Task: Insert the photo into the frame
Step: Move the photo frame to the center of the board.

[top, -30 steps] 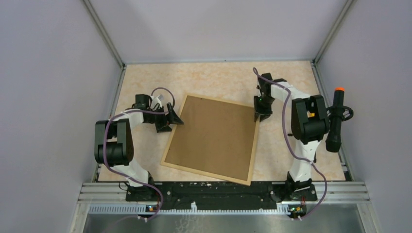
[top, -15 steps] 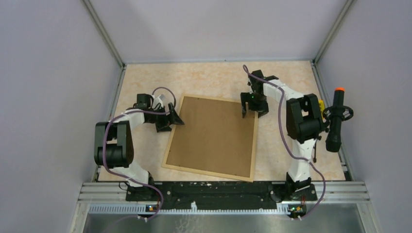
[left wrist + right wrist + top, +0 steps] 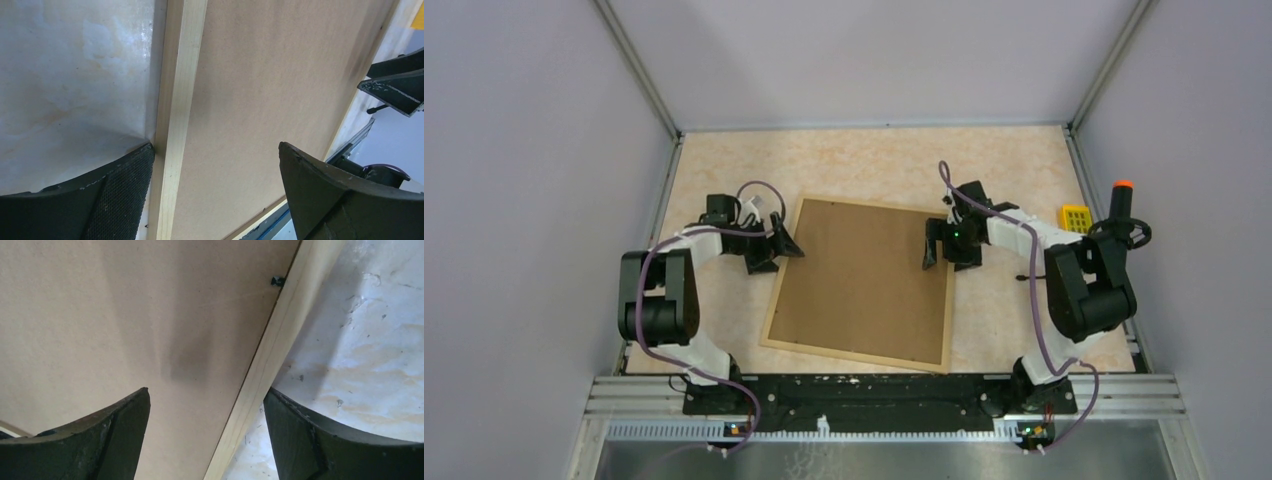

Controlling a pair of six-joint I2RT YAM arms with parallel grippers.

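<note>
The frame lies back-up on the table, its thin light wood moulding around a brown backing board. The photo is out of view. My left gripper is open across the frame's left rail; one finger sits on the table outside it and the other hangs over the board. In its wrist view the left gripper holds nothing. My right gripper is open across the right rail, near the frame's far right corner. The right gripper is empty too.
A small yellow block lies at the table's right edge. Beside it a black handle with an orange tip stands against the right wall. A black clip sits on the frame's inner edge. Enclosure walls surround the table.
The right gripper has opened and moved nearer along the frame's right side, its elbow swinging down. The frame has turned slightly. The left gripper stays as it was.
</note>
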